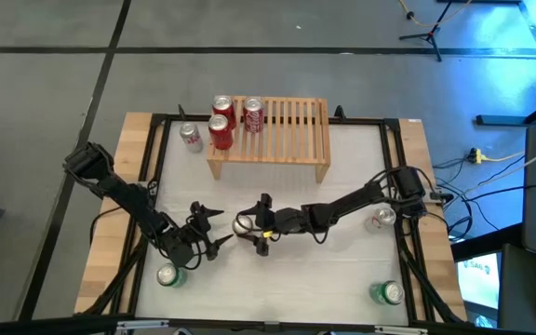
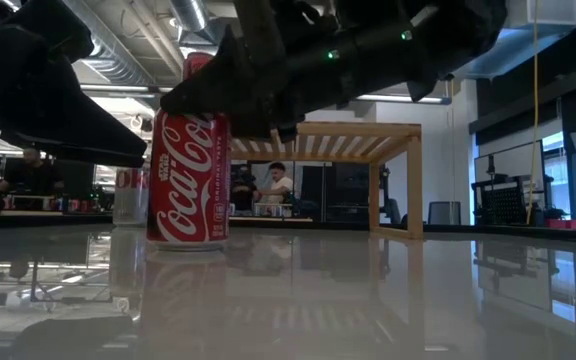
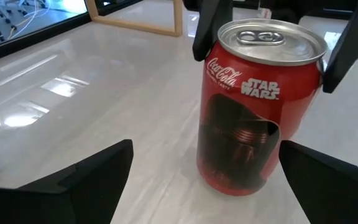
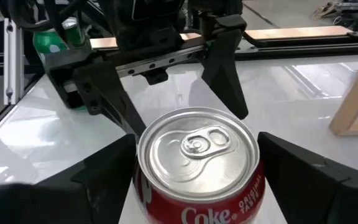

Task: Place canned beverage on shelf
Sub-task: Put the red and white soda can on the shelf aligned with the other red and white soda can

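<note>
A red cola can (image 3: pixel 260 106) stands upright on its base on the white table, near the middle (image 1: pixel 244 225). My right gripper (image 4: pixel 197 140) is open. It reaches in level from the table's right, one finger on each side of the can's upper wall. My left gripper (image 1: pixel 221 229) stands open just left of the can and points at it, with the can in front of its fingertips (image 3: pixel 205 149). The pale wooden shelf (image 1: pixel 282 130) stands at the far side with three red cans (image 1: pixel 223 107) on its left end. My right gripper has its fingers (image 4: pixel 104 174) close beside the can's upper wall (image 4: pixel 148 186), one on each side, just below the rim. I cannot tell whether they touch it. The can rests on the table (image 2: pixel 188 240).
A silver can (image 1: pixel 191 137) stands on the table left of the shelf and another (image 1: pixel 380 219) near the right arm. Green cans stand at the near left (image 1: pixel 168 274) and near right (image 1: pixel 387 293). The shelf's right part (image 1: pixel 305 126) has bare slats.
</note>
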`<state>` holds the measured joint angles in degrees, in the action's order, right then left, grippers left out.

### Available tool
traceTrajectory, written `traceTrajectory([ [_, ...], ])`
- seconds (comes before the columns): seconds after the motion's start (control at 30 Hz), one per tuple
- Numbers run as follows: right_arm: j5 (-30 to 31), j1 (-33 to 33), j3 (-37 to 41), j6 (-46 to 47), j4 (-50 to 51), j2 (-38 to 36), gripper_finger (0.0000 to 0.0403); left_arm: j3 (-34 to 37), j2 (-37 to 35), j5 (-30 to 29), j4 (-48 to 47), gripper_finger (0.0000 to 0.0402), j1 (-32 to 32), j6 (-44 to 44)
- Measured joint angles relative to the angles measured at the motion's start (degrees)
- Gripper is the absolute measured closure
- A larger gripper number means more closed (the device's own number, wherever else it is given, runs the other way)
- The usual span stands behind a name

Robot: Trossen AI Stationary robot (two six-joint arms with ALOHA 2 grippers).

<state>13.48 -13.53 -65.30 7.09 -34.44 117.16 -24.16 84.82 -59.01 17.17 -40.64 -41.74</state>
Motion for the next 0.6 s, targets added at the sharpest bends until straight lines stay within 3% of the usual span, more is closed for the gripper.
traceTrajectory([
  [0.6, -0.6, 0.1, 0.0, 0.2, -0.3, 0.0, 0.0077, 0.0, 0.0, 1.7, 0.0, 0.0008, 0.0, -0.1],
])
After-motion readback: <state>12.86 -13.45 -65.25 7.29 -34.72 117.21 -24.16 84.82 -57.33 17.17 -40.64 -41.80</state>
